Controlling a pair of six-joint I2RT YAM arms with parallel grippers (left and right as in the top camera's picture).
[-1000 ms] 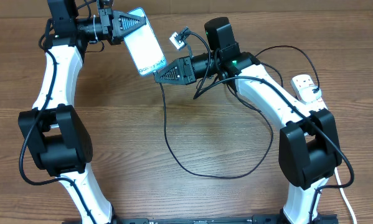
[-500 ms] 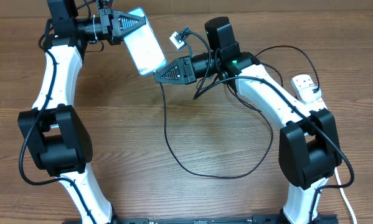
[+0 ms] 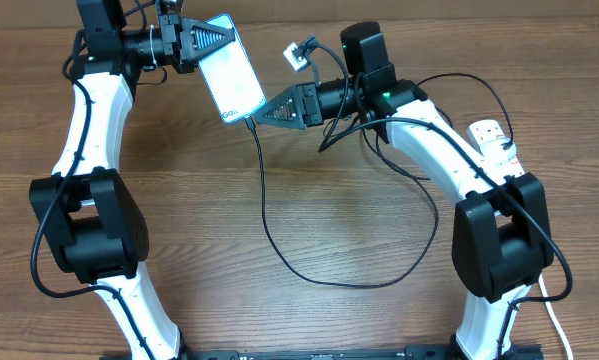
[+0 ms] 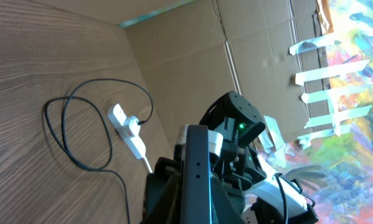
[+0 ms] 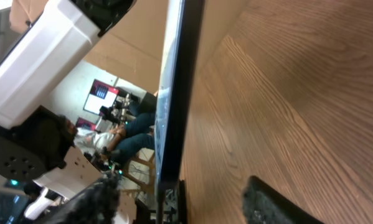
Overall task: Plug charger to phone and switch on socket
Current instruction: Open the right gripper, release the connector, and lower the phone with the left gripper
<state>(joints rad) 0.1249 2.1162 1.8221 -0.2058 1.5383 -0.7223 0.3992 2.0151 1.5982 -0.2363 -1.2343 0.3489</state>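
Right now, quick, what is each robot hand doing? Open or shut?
Left gripper: shut on the phone.
Right gripper: open, holding nothing.

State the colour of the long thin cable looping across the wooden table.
The long thin cable is black, clearest overhead.

Phone (image 3: 231, 72): slim, light-blue lit screen, black edge. Off bench (image 3: 349, 220), top end gripped by left end effector (image 3: 217, 40), screen up, lower end angled toward centre.
Charger (image 3: 267, 225): thin black cable. Slim plug meets phone's lower edge, seating unclear. Cable drops, loops wide over bench, runs to socket (image 3: 489, 140).
Socket: white strip, flat at bench's right edge. Switch state too small to tell.
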